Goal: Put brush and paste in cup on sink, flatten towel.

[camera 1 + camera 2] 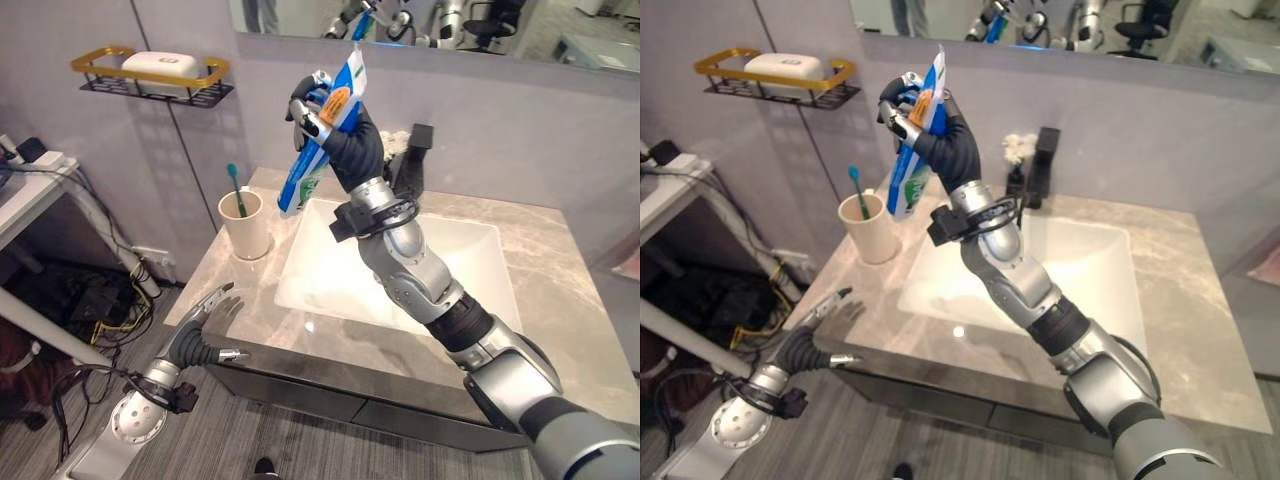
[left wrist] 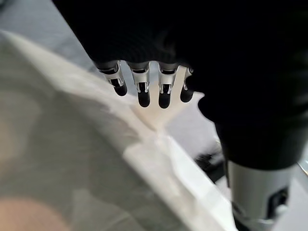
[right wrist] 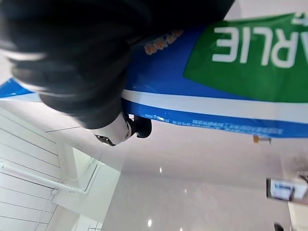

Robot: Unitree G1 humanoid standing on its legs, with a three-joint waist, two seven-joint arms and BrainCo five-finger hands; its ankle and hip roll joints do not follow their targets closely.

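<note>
One tube of paste (image 1: 322, 135) sits clenched in our right hand (image 1: 335, 128), raised above the sink (image 1: 400, 270). Left of it the cup (image 1: 245, 224) already holds the brush (image 1: 236, 188). Next we lower the paste in. Our left hand (image 1: 205, 325) seems relaxed.

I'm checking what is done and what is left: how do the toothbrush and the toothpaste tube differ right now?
The toothbrush stands in the cup on the counter, touched by no hand; the toothpaste tube hangs in the air above the sink, gripped by the right hand. The toothbrush is thin and teal; the tube is wide, flat, blue and white. Both stand roughly upright. The left hand waits open at the counter's near corner.
</note>
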